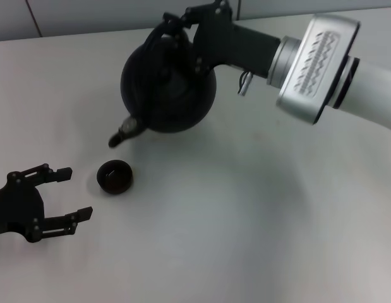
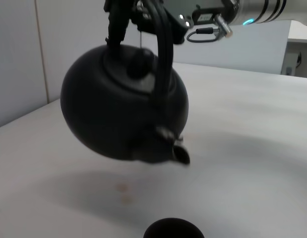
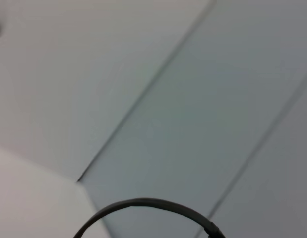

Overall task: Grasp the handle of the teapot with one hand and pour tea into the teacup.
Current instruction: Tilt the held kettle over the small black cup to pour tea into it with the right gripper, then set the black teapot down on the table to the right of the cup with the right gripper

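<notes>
1. Teacup (image 1: 114, 177) on the table (image 1: 246, 227), below and just ahead of the tipped spout (image 1: 122, 132), not directly under it.
2. Teapot (image 1: 168, 85) lifted clear, hanging from its handle (image 2: 163, 49), spout-to-belly axis slanting down toward the cup.
3. Right gripper (image 1: 182, 25) clamped on that handle.
4. Left gripper (image 1: 67, 192) spread wide, empty, parked beside the cup.
</notes>
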### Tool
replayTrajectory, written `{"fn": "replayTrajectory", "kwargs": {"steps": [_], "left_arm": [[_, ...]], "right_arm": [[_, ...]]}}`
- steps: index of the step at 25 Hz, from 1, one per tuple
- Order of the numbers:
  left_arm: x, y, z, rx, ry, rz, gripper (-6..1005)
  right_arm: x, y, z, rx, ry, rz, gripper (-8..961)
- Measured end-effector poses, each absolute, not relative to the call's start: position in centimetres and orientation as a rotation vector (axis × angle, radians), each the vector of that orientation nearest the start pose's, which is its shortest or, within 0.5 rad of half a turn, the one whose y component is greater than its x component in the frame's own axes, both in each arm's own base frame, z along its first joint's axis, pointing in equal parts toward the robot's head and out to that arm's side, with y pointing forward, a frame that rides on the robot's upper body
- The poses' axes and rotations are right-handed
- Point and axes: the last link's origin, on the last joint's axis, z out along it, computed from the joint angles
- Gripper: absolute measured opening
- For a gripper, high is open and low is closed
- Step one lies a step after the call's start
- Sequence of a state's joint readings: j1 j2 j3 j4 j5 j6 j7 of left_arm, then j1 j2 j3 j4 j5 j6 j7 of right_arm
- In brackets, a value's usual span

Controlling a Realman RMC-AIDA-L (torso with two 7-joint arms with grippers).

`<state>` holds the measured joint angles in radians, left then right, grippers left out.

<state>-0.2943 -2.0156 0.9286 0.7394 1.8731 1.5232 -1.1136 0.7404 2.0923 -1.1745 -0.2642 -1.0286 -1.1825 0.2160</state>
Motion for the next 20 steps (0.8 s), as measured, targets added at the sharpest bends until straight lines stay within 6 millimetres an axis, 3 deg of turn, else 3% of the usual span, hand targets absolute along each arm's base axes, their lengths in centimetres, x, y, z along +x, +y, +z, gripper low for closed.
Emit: {"fn": "replayTrajectory", "kwargs": {"steps": [6, 13, 20], "left_arm": [[-31.7, 27.8, 1.1, -2.758, -0.344, -0.465, 847], [-31.6, 27.8, 1.0, -2.759, -0.345, -0.465, 847], [-31.4, 27.8, 0.8, -2.767, -0.338, -0.473, 847]], "right_arm": [[20.1, 39.2, -3.1, -2.128, -0.079, 0.853, 82], [23.8, 38.5, -0.7, -1.958, 0.228, 0.943, 81], [25.6, 37.7, -1.2, -1.936, 0.337, 0.913, 81]]}}
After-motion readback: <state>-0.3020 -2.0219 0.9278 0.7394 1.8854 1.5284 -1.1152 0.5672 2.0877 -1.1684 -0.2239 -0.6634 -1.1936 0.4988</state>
